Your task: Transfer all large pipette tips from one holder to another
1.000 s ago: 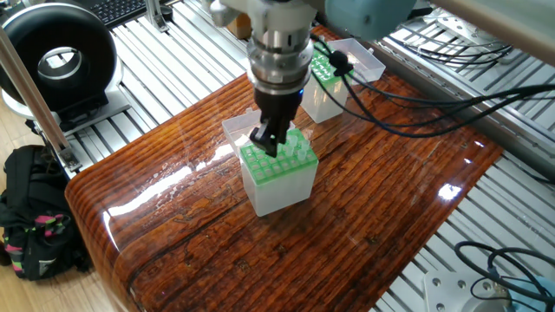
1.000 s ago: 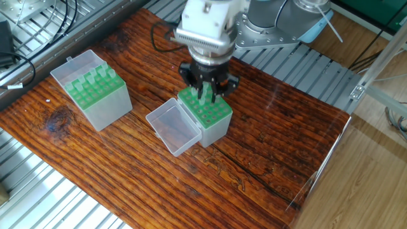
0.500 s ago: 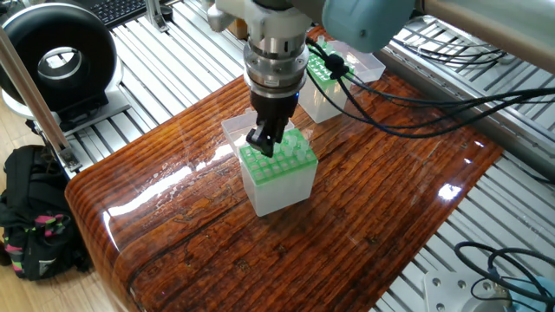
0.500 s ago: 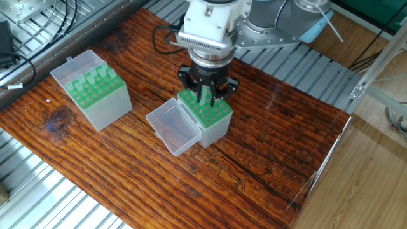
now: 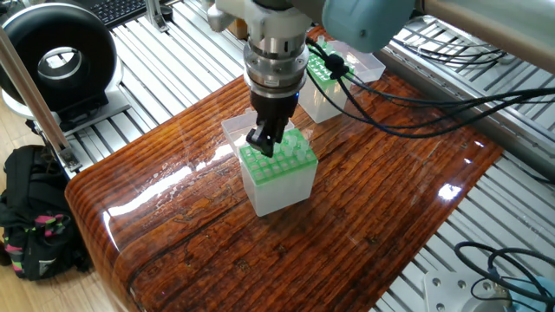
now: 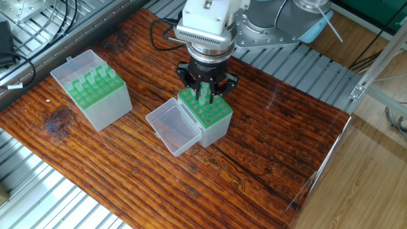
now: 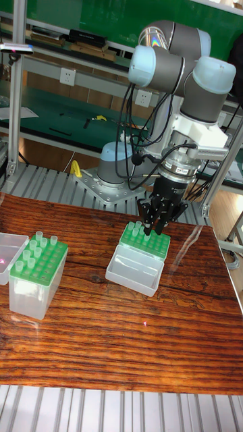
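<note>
A translucent holder (image 5: 279,182) (image 6: 215,119) (image 7: 144,244) with a green rack stands mid-table, its lid (image 6: 172,129) hinged open beside it. My gripper (image 5: 263,143) (image 6: 203,95) (image 7: 152,228) points straight down onto this rack. Its fingers are closed around a whitish large pipette tip (image 6: 203,97) that stands upright at the rack top. A few more tips (image 7: 138,227) stick up from the same rack. The other holder (image 6: 96,97) (image 7: 35,277) (image 5: 326,85) stands apart, with several tips (image 6: 89,79) (image 7: 38,244) in its green rack.
The wooden table (image 6: 127,184) sits on ribbed aluminium rails. A black ring-shaped device (image 5: 57,59) and a black bag (image 5: 30,217) lie off the table's end. Cables (image 5: 416,108) hang from the arm over the far side.
The gripper has shifted slightly sideways over the middle holder's rack, still closed on the tip. Both holders stay where they were.
</note>
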You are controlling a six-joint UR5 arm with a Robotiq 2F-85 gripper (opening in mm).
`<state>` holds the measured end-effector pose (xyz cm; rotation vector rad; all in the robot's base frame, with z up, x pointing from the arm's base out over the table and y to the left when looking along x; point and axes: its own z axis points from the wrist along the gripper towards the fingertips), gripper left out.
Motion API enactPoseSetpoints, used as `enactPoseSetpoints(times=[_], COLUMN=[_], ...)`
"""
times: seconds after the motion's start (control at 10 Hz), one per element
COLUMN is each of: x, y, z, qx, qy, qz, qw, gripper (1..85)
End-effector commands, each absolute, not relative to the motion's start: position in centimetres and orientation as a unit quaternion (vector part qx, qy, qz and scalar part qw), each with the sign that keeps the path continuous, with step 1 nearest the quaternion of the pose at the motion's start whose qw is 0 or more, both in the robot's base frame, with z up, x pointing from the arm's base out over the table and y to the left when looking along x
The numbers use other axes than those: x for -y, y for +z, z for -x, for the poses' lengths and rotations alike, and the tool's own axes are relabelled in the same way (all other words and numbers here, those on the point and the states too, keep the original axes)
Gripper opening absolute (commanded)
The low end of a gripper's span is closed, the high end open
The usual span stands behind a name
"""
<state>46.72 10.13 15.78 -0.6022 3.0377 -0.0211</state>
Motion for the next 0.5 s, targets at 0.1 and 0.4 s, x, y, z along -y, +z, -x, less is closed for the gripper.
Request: enactPoseSetpoints(times=[0.1,0.4], x=[-9.97,-9.58], y=[15.24,14.71], z=[-47.04,-46.96], qx=[-0.980,-0.979], qy=[-0.005,0.003], qz=[0.197,0.201], qw=[0.024,0.024], gripper=[34.0,33.0])
